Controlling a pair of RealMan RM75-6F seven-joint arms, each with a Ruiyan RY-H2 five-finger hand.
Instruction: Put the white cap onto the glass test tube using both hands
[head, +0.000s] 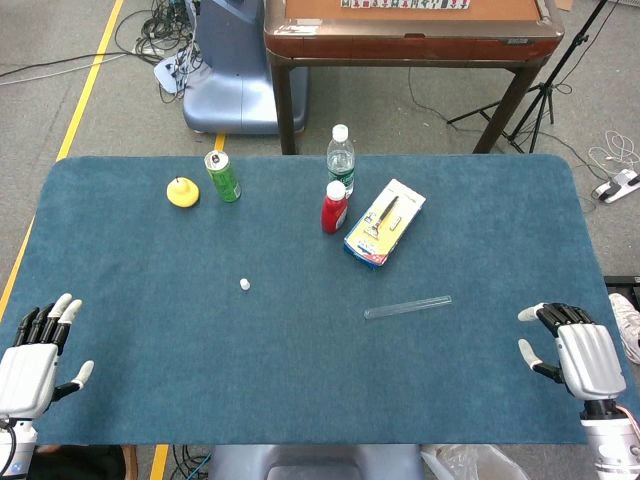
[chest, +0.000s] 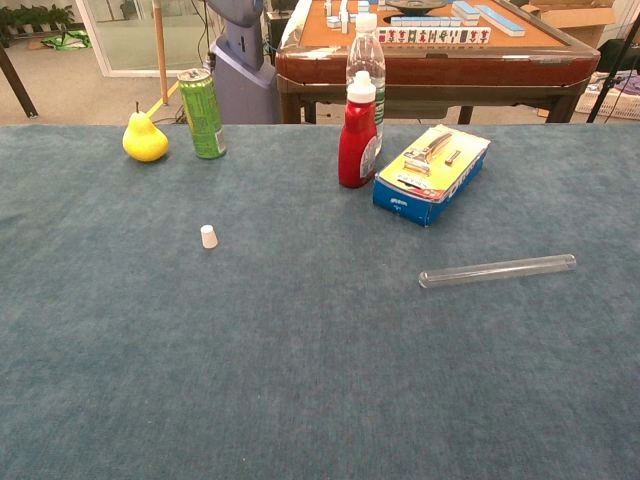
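Here, no writing is reading clearly; the clear glass test tube (chest: 497, 270) is lying flat right of centre, its long axis running left-right, while the small white cap (chest: 208, 236) is standing well apart left of centre and the left robot hand (head: 35, 358) and right robot hand (head: 578, 355) are both held raised and empty at the bench's lower corners.

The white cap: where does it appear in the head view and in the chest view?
Head view: white cap, left of centre on the blue cloth, alone.
Chest view: white cap, left of centre, upright.
Shared landmark: the green can stands behind it, beside the yellow pear.

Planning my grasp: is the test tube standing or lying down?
Lying flat: the test tube rests lengthwise on the table, uncapped, the white cap apart.
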